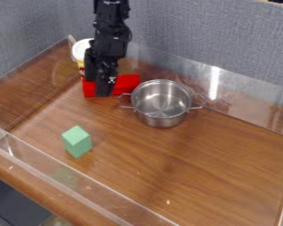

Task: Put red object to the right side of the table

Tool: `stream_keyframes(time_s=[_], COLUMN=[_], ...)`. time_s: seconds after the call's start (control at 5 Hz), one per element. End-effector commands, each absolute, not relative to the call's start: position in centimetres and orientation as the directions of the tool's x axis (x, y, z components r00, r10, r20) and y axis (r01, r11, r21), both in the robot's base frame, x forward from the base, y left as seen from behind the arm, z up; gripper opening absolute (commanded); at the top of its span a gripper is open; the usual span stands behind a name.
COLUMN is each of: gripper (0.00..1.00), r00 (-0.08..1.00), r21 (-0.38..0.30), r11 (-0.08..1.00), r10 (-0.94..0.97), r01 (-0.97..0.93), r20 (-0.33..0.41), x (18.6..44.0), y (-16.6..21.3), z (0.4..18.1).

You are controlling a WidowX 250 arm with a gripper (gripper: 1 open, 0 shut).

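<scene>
**Operator:** Camera view, taking the biggest thing first: I see the table [190,177], glossy reddish-brown wood grain with clear walls round its edges, spreading out in front of the claw and to both sides of it.

**Colleague:** And the arm?

**Operator:** My black arm [108,35] comes down from the top edge at the back left, and the claw [102,85] points almost straight down. Its fingers stand spread wide, gripping nothing that I can make out.

**Colleague:** What lies nearest it?

**Operator:** To the right of the claw, just beside it, I have the steel pot [162,101] sitting upright with a handle at each side.

**Colleague:** Where is the task piece?

**Operator:** The red object [122,84] lies flat on the table directly under the claw. It shows red to either side of the fingers. Whether the fingertips touch it I cannot tell, since the claw covers its middle.

**Colleague:** Anything smaller?

**Operator:** Behind the claw, to its left, I see a yellow tub [80,50] partly hidden by the arm. Well in front of the claw, toward me and slightly left, sits the green cube [75,140], alone on bare wood.
</scene>
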State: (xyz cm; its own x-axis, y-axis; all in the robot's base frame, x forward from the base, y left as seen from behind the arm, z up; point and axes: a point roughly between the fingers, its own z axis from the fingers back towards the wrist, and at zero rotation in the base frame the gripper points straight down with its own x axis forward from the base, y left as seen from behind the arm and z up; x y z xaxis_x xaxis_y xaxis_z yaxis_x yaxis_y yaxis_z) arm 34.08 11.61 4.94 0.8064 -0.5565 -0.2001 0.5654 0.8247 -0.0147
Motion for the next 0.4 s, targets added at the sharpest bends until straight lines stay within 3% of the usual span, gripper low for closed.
stream_keyframes(time_s=[0.0,0.2], gripper=[1.0,1.0], r00=[0.828,0.831], r21=[0.047,0.053], r11=[0.833,0.834], r10=[-0.541,-0.539], r01=[0.552,0.55], r20=[-0.145,-0.138], x=[34.83,34.89], y=[12.35,12.37], z=[7.22,7.27])
